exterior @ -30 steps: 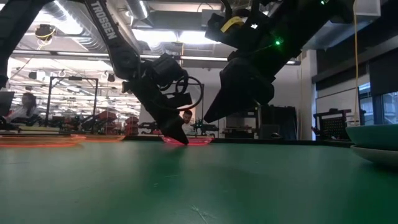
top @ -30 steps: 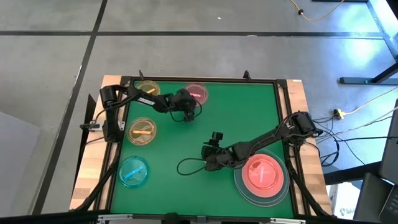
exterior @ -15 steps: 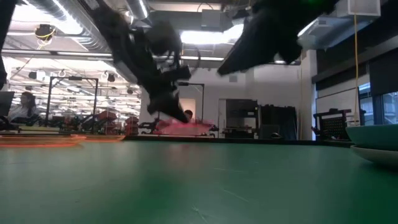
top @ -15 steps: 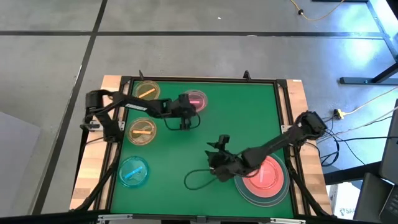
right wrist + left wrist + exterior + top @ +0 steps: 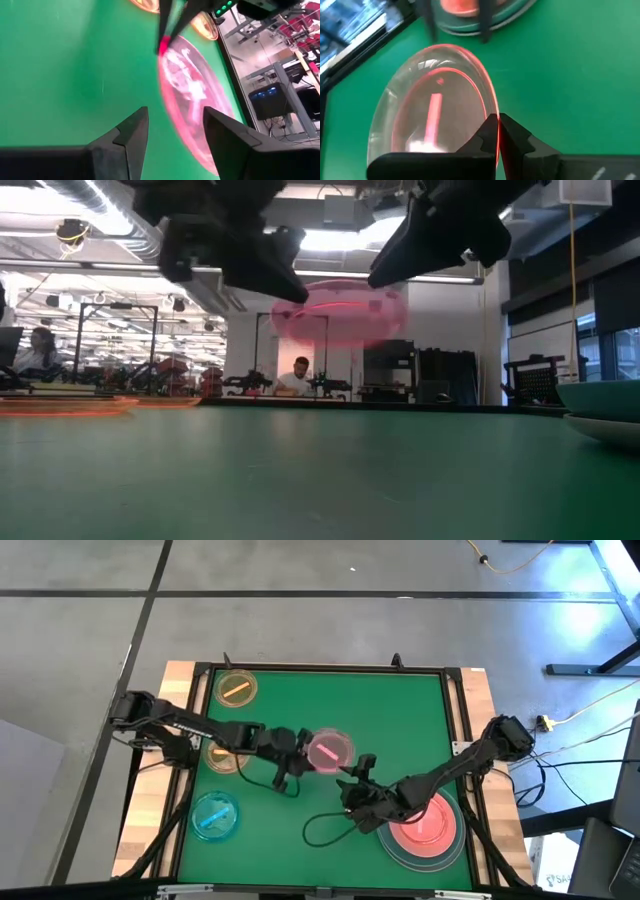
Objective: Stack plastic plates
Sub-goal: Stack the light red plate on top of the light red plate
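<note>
We see the small translucent pink plate [image 5: 329, 750], a glossy round disc with a raised rim, held off the green mat [image 5: 400, 720] near the table's middle, its edge clamped between the left gripper [image 5: 300, 750] fingers. The right gripper [image 5: 357, 778] hangs just beside it, fingers spread apart, near the medium pink plate [image 5: 425, 822] resting in the large grey plate [image 5: 392, 845].

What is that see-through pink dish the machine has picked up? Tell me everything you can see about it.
The small pink plate is a round, shallow disc of translucent plastic with a raised rim and a pink bar at its centre. It is off the table, in the air above the green mat, roughly mid-table. The left hand is pinched shut on its rim. The right hand is open close by, not touching it.
</note>
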